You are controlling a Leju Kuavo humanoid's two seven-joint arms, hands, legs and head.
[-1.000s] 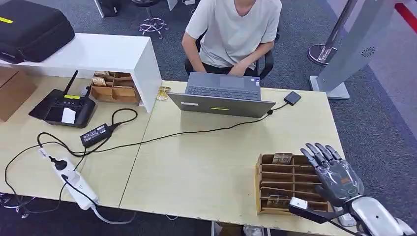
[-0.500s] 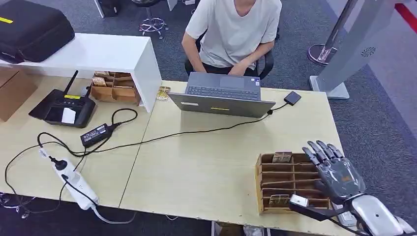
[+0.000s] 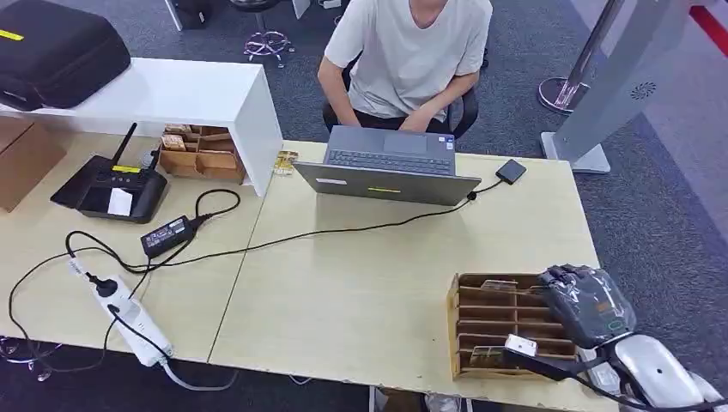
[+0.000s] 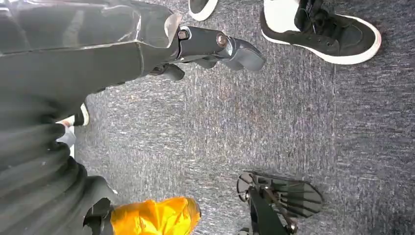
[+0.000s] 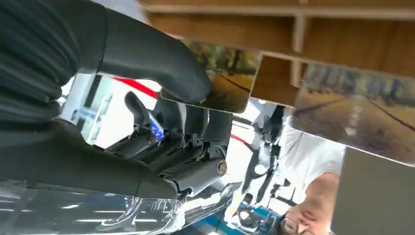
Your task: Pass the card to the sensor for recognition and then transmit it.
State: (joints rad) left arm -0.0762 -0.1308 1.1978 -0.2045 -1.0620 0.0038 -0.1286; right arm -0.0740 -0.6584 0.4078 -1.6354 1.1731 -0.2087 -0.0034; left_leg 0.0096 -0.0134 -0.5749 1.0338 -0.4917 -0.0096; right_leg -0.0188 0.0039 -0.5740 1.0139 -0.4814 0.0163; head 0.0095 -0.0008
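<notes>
Card (image 5: 215, 81), brownish and glossy, pinched by right robot hand (image 5: 161, 107).

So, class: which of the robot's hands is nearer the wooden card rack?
Right. The right hand is over the wooden card rack's far end; the left hand hangs above the floor.

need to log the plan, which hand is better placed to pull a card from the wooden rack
Right. The right hand is over the wooden rack, its thumb touching a card. The left hand hangs over carpet.

no text, label, brand, number or sign can be read in any view; a yellow strip on the laptop (image 3: 388, 171) is too small to make out.
</notes>
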